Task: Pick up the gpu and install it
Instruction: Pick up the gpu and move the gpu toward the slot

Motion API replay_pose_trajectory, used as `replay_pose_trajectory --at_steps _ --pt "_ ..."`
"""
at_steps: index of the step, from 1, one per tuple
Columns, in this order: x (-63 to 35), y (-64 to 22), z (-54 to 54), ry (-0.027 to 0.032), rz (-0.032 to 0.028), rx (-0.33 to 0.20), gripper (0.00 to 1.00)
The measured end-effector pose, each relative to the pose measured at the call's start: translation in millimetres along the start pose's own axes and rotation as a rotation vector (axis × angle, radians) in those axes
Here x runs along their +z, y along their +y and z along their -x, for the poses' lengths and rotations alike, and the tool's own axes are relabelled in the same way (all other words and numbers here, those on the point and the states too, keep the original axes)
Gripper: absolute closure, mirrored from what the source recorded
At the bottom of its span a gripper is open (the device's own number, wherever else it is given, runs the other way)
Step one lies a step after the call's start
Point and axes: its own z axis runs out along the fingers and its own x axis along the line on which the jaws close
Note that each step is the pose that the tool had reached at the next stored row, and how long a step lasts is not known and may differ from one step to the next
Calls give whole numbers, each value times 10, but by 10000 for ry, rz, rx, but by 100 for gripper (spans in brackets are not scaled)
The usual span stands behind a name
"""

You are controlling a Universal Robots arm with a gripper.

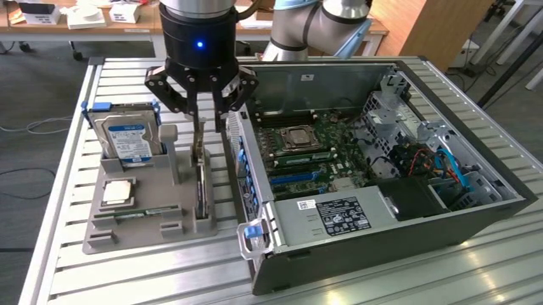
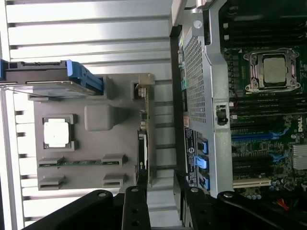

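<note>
From my station, the tool (image 1: pixel 210 130) hangs low over the grey fixture tray (image 1: pixel 144 238) on the slatted bench (image 1: pixel 127 273). Its jaws stand partly apart and are not clamped. The gpu (image 1: pixel 202 184) stands on edge in its slot at the side of the tray nearest the open computer case (image 1: pixel 475 222), directly under the fingers.

In the wrist view, the tool (image 2: pixel 159 178) shows a gap clearly wider than the gpu (image 2: pixel 147 124). The card's thin edge lines up close to one finger rather than with the middle of the gap. I cannot tell whether that finger touches it. The card sits fully in the fixture.

The exterior view gives me the case interior: the motherboard (image 1: pixel 314 152) with its processor socket (image 1: pixel 299 136), and the labelled power supply (image 1: pixel 339 216) at the near end. It also shows the hard drive (image 1: pixel 127 136) upright in the tray, its blue label facing the exterior camera.

The wrist view looks straight down instead, so the hard drive (image 2: pixel 53 79) appears edge-on. A loose processor (image 2: pixel 58 132) lies flat in the tray, and a green memory stick (image 2: pixel 79 163) stands on edge in its holders.
</note>
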Motion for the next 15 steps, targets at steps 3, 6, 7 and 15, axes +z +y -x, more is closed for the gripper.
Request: replay_pose_trajectory --at_steps 3,6,7,15 --pt "1 0 -4 0 0 -1 64" --pt "42 -3 -6 0 0 0 64" --pt "59 -3 -7 1 -1 1 64" --pt "204 -11 -21 0 -1 1 64"
